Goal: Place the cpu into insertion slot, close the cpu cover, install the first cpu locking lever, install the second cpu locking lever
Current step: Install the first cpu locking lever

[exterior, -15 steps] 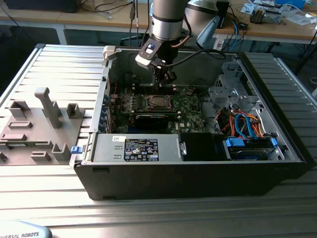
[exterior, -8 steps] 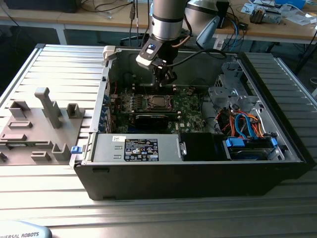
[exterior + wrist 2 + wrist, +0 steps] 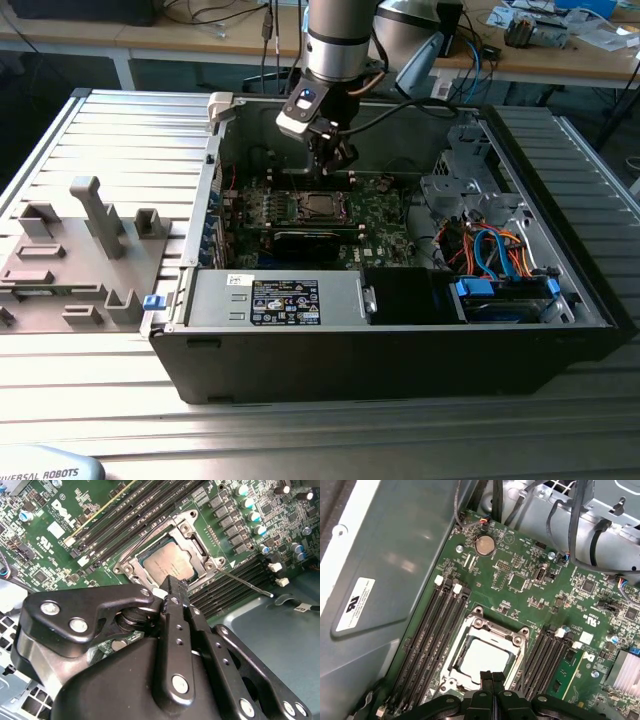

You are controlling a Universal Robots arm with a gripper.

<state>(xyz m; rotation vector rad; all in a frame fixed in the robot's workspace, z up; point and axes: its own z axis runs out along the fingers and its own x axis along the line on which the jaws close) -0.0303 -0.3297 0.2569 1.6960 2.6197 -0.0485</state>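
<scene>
The claw point(image 3: 492, 676) has its two fingers pressed flat together with no gap and nothing between them, as both wrist views show. It points straight down into the open case point(image 3: 560, 330), and in the exterior view it hangs clear above the board point(image 3: 520, 580) rather than resting on it.

The cpu point(image 3: 482, 657) lies directly beneath the tips, flat in its socket with its grey top facing up at the claw. The cover point(image 3: 487, 629) frames it on all sides and appears folded down over it, so the chip shows through the window. That layout suggests the seating is done but not the closing.

Off one corner of the socket, to one side of the claw, a thin lever point(image 3: 247, 584) juts out over the memory slots point(image 3: 235, 587). It looks unlatched, which would explain the narrow, pinched tips poised nearby.
</scene>
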